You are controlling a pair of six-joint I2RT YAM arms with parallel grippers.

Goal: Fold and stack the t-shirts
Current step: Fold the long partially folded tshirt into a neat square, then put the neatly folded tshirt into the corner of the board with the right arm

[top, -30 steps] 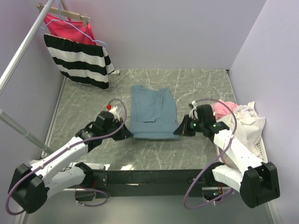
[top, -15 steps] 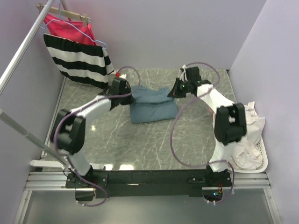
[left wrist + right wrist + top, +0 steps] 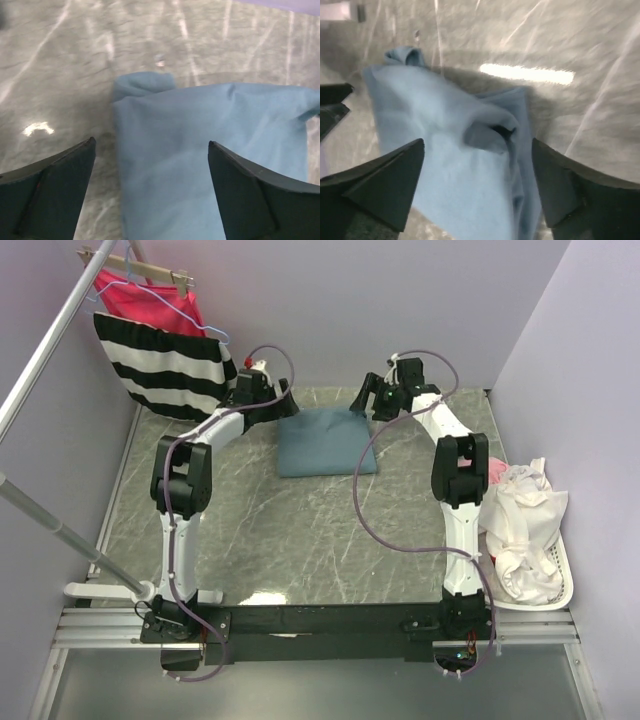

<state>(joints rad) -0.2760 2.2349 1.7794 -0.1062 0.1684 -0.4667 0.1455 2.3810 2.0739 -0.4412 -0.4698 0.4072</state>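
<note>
Grey-green marbled tabletop [image 3: 300, 540] fills the floor of a pale lilac booth, and both of my arms reach across it to the far wall.

My left gripper [image 3: 280, 406] is spread wide and holds nothing. In its wrist view the left gripper [image 3: 151, 145] shows two dark fingers [image 3: 50, 195] well apart, with cloth and bare marble between them. My right gripper [image 3: 364, 406] is just as wide and just as empty. The right gripper [image 3: 478, 142] frames cloth between its own fingers [image 3: 375, 185].

Between the two grippers lies the slate-blue t-shirt [image 3: 325, 440], folded into a compact, roughly square packet flat on the far middle of the table. Each gripper is at one far corner of it, the left at the left corner and the right at the right. I cannot tell from above whether the fingertips touch the cloth. From the left wrist the t-shirt [image 3: 200, 150] has a small bunched tip sticking out at its corner. From the right wrist the t-shirt [image 3: 445, 165] shows a puckered fold with a dark gap near one edge.

Farther out on the left, a black-and-white striped garment [image 3: 170, 365] hangs from a slanted metal rail [image 3: 45, 345], with a red-pink garment [image 3: 150, 300] behind it. At the right edge of the table, a white basket [image 3: 560, 585] holds crumpled pale cloth [image 3: 520, 510].
</note>
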